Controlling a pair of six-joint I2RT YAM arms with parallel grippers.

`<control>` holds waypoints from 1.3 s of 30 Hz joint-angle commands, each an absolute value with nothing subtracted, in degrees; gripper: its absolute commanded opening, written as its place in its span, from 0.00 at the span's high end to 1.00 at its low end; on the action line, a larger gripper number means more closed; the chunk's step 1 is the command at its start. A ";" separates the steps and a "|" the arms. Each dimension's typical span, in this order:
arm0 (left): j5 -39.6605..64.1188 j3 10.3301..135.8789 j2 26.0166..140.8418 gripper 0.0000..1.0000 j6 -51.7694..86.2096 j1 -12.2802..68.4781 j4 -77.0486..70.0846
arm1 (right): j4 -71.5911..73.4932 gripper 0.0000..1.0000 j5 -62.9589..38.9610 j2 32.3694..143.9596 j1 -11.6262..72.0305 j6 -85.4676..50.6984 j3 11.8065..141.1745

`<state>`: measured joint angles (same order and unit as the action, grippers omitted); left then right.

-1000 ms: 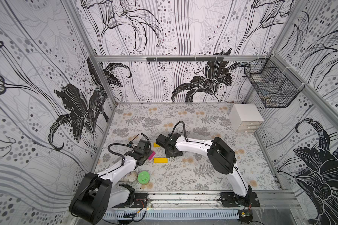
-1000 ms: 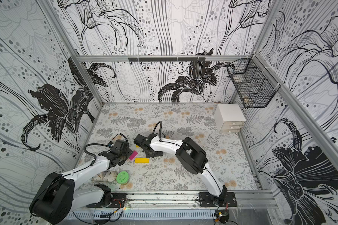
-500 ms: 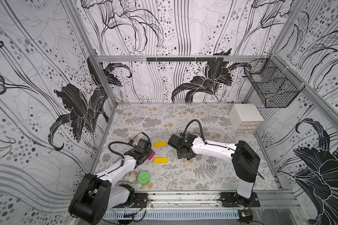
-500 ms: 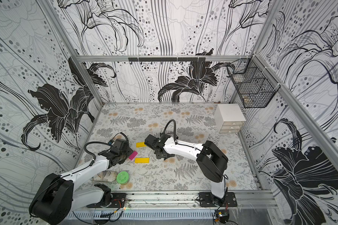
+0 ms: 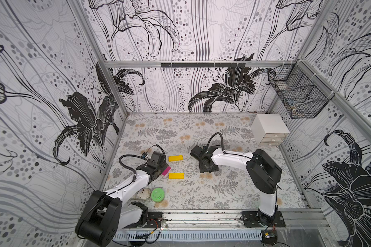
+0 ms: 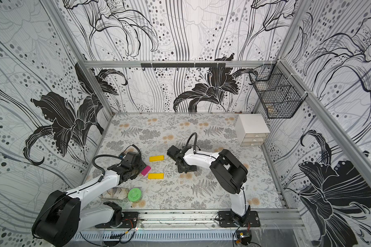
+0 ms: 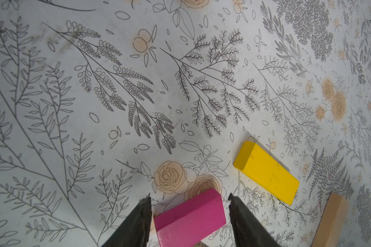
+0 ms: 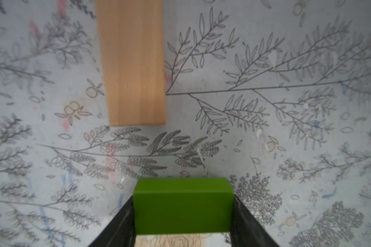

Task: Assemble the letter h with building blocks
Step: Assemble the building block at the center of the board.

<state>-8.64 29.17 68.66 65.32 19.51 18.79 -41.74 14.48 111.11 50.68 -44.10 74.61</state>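
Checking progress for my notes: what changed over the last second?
The right hand, gripping the green block, drew back to the right, uncovering the far yellow block. The left hand with the pink block and the near yellow block stayed put.

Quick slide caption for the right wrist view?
Right end effector grips a green block, with a tan wood block lying ahead on the floral tabletop.
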 commanded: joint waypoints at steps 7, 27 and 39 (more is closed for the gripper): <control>-8.35 30.84 69.87 0.40 64.60 19.23 17.58 | -41.95 0.46 13.64 114.56 49.83 -43.51 77.28; -8.33 31.20 69.72 0.40 64.52 19.17 18.44 | -42.71 0.45 13.88 116.37 49.14 -43.66 78.39; -8.26 32.24 70.04 0.40 63.96 19.21 18.81 | -42.14 0.44 13.89 116.36 48.87 -43.48 78.31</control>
<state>-8.45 30.26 69.54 64.97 19.51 18.94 -40.86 13.50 114.30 49.34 -43.88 78.91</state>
